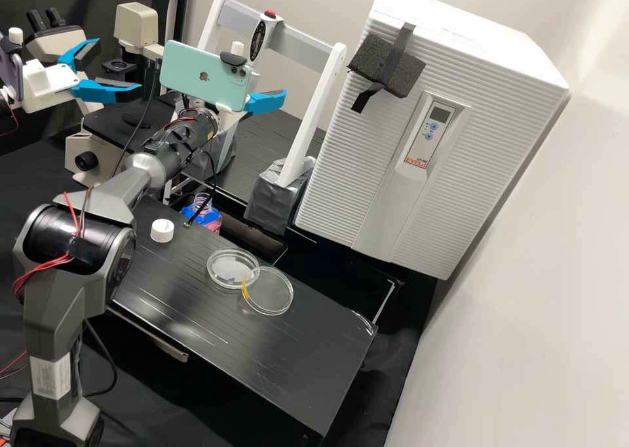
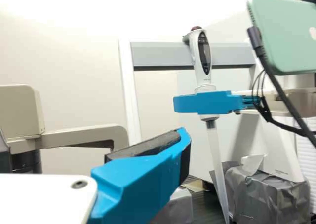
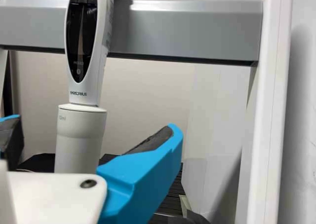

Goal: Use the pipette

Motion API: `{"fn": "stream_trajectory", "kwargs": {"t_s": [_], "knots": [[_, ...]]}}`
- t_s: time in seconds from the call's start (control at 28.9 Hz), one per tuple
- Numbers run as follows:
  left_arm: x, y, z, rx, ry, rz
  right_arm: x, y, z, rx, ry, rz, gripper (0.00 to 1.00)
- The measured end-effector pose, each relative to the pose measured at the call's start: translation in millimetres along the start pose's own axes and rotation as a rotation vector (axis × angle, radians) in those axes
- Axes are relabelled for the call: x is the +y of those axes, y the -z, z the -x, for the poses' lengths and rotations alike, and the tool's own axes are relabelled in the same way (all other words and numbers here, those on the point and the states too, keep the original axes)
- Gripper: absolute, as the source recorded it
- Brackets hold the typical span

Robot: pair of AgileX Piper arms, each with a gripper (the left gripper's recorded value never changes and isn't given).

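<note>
A white pipette with a dark front panel and a red top button [image 2: 202, 61] hangs upright from the grey crossbar of a white-posted stand [image 1: 298, 40]. Its lower barrel sits between the spread blue fingers of the right end effector [image 3: 91, 128]. A gap shows on either side of the barrel, so neither finger presses it. A mint-green phone [image 1: 204, 73] rides on that arm's wrist, just behind the fingers.

The left end effector [image 1: 116, 67], fingers likewise spread and holding nothing, hangs well apart to the side of the right one, with open air between the two.

Beyond the right end effector the stand's far post [image 1: 314, 113] runs down to a foot wrapped in grey tape [image 1: 275, 194]. Just past it stands a large white ribbed cabinet [image 1: 393, 172].

Well below both end effectors, the black ridged table [image 1: 295, 362] carries two clear round dishes [image 1: 232, 267] with rims meeting and a white screw cap [image 1: 162, 231]. A blue-and-pink bottle [image 1: 204, 214] stands at the table's back edge. A beige microscope [image 1: 92, 152] sits beneath the left end effector. Plain cream walls close the corner.
</note>
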Motion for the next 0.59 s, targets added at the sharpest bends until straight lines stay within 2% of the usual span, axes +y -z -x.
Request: {"fn": "stream_trajectory", "kwargs": {"t_s": [0.17, 0.31, 0.59], "knots": [[0.0, -0.1, 0.0, -0.001, 0.000, -0.001, 0.0, 0.0, 0.0, 0.000, 0.000, 0.008, 0.00], [0.0, -0.1, 0.0, -0.001, 0.000, -0.001, 2.0, -1.5, -0.5, -0.004, -0.005, 0.027, 0.00], [-0.5, 0.0, 0.3, -0.001, 0.002, -0.001, 6.6, 1.4, -1.6, 0.000, -0.020, 0.017, 0.00]]}}
